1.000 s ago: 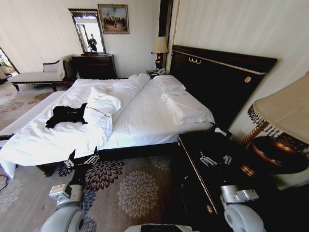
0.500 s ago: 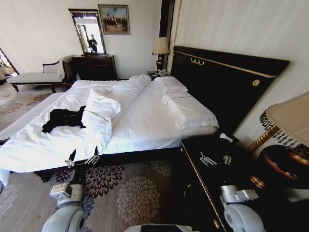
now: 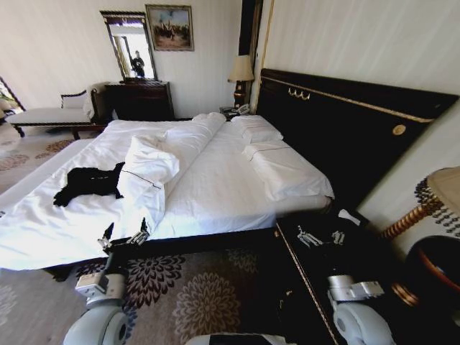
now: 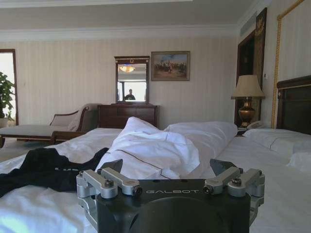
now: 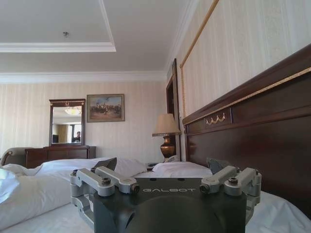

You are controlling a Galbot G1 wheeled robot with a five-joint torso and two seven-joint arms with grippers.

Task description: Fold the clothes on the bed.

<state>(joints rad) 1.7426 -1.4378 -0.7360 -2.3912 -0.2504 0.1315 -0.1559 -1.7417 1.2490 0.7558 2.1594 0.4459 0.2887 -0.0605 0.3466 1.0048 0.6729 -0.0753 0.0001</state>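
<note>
The T-shirt [image 3: 88, 183], black soft cotton, lies crumpled in an irregular heap on the bed [image 3: 215, 187], on the smooth white sheet just beside the bunched, puffy duvet [image 3: 147, 169], on the side away from the dark, gold-trimmed headboard [image 3: 345, 129]. Two flat white pillows [image 3: 277, 162] lie against that headboard. The left gripper [image 3: 122, 236] hangs low before the bed's near edge, its metal fingers spread and empty; the right gripper [image 3: 321, 237] hangs over a dark nightstand beside the headboard, fingers likewise spread. Since a second ago the whole head view has swung: the headboard now spreads wider, and the lampshade at the right has slid nearly out.
</note>
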